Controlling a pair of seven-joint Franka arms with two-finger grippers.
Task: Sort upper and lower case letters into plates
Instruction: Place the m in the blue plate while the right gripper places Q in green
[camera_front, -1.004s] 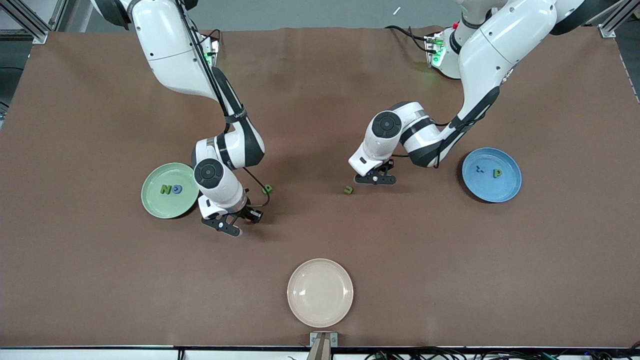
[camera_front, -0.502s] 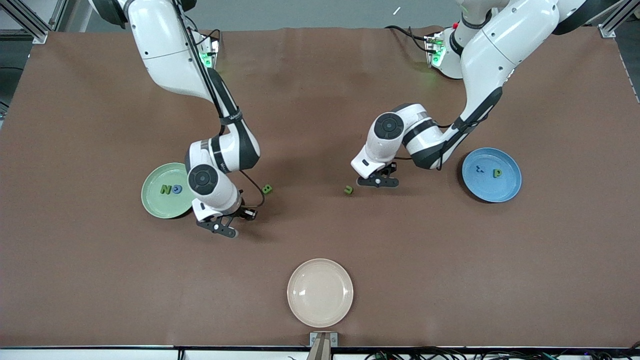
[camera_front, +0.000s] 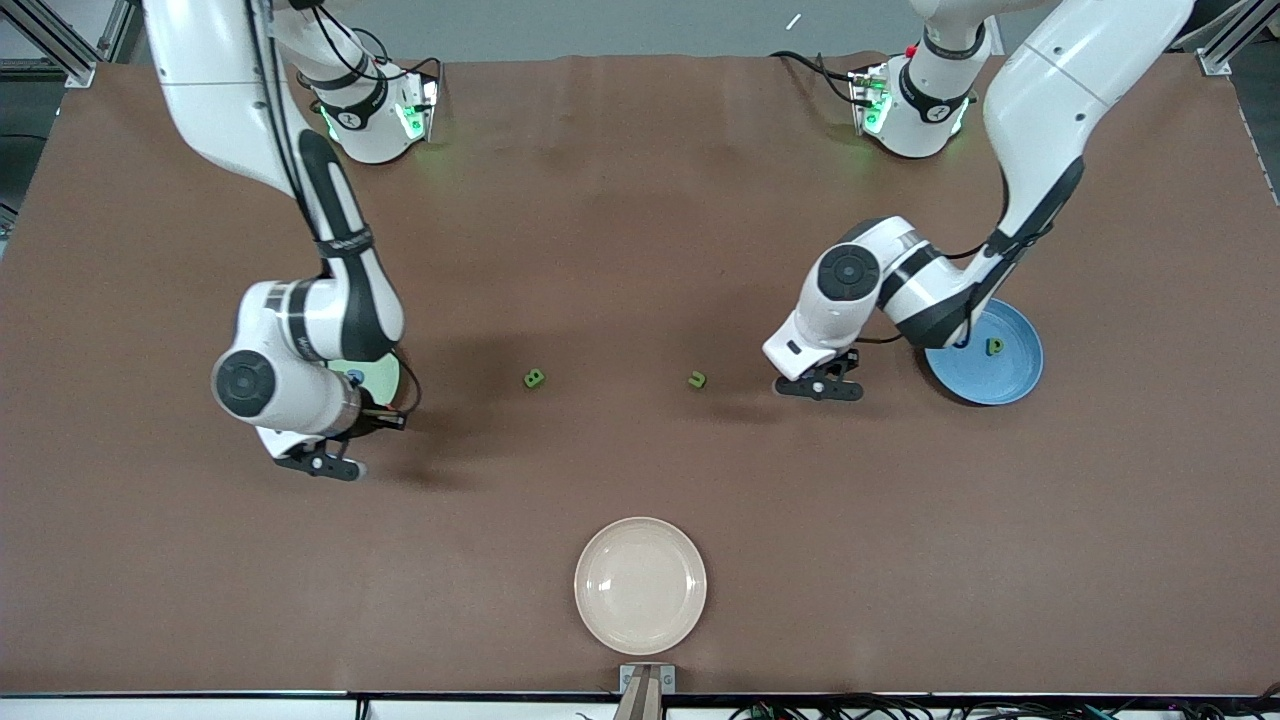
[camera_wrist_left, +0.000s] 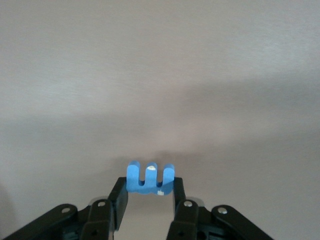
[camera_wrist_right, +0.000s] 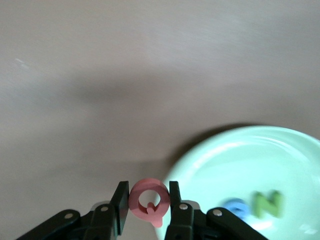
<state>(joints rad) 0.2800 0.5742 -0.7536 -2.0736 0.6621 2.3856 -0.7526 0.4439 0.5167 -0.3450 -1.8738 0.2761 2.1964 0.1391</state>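
1. Front view, nearest the camera: cream-beige plate (camera_front: 640, 585) at 6 o'clock on the table (camera_front: 900, 560), nothing on it.
2. Right gripper (camera_front: 322, 463) at about 8 o'clock, in the air just off the mint green plate's (camera_front: 378, 377) rim; arm hides most of that plate.
3. Right wrist view: jaws closed on a pink-red Q (camera_wrist_right: 149, 199), pinched between the finger pads (camera_wrist_right: 123, 202). Mint green plate (camera_wrist_right: 250, 160) sits close by with green N (camera_wrist_right: 266, 204) and blue G (camera_wrist_right: 235, 207) lying in it.
4. Mid-table: green B (camera_front: 534, 378) and green u (camera_front: 697, 379), both loose on the table, well apart.
5. Left gripper (camera_front: 822, 388) at about 3 o'clock, over bare table between green u and the blue plate (camera_front: 1010, 375).
6. Left wrist view: jaws closed on a blue m (camera_wrist_left: 150, 178), held clear of the table.
7. Blue plate holds green p (camera_front: 994, 346); arm covers the plate's edge toward the table's middle.
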